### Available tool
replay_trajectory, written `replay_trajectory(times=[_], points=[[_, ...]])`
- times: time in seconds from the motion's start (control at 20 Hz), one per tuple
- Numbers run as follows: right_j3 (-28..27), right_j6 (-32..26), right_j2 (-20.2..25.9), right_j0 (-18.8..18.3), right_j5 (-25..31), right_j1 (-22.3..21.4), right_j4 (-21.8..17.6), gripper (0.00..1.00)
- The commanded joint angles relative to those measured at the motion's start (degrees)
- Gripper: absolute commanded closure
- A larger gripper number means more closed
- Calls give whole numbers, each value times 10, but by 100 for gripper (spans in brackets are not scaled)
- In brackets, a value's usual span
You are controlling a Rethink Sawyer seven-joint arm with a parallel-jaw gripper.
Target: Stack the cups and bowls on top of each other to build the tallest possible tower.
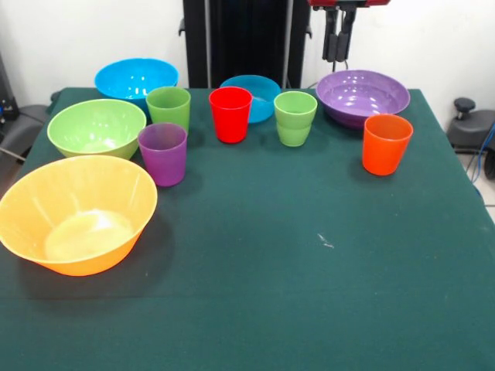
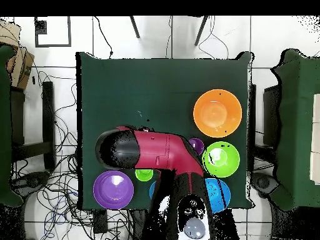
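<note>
All cups and bowls stand apart and upright on the green table (image 1: 309, 294). Along the far side are a blue bowl (image 1: 136, 79), a smaller blue bowl (image 1: 255, 89) and a purple bowl (image 1: 362, 95). At the left are a light green bowl (image 1: 97, 127) and a big yellow-orange bowl (image 1: 76, 215). The cups stand in a loose row: light green (image 1: 168, 108), purple (image 1: 162, 153), red (image 1: 230, 114), light green (image 1: 295, 117), orange (image 1: 387, 143). My gripper (image 1: 340, 46) hangs closed and empty, high above the middle of the table.
In the overhead view the red and black arm (image 2: 156, 150) covers the middle cups. The yellow-orange bowl (image 2: 217, 113), green bowl (image 2: 220, 159), blue bowl (image 2: 217, 194) and purple bowl (image 2: 113, 189) show around it. Chairs and cables surround the table.
</note>
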Motion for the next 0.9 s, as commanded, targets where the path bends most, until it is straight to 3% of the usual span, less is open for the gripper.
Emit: replay_trajectory(times=[0.05, 0.75, 0.8, 0.9], points=[[29, 22, 59, -8, -6, 3, 0, 100], [28, 17, 57, -7, -5, 4, -8, 100], [27, 16, 57, -7, -6, 3, -8, 0], [29, 16, 60, -9, -13, 3, -6, 0]])
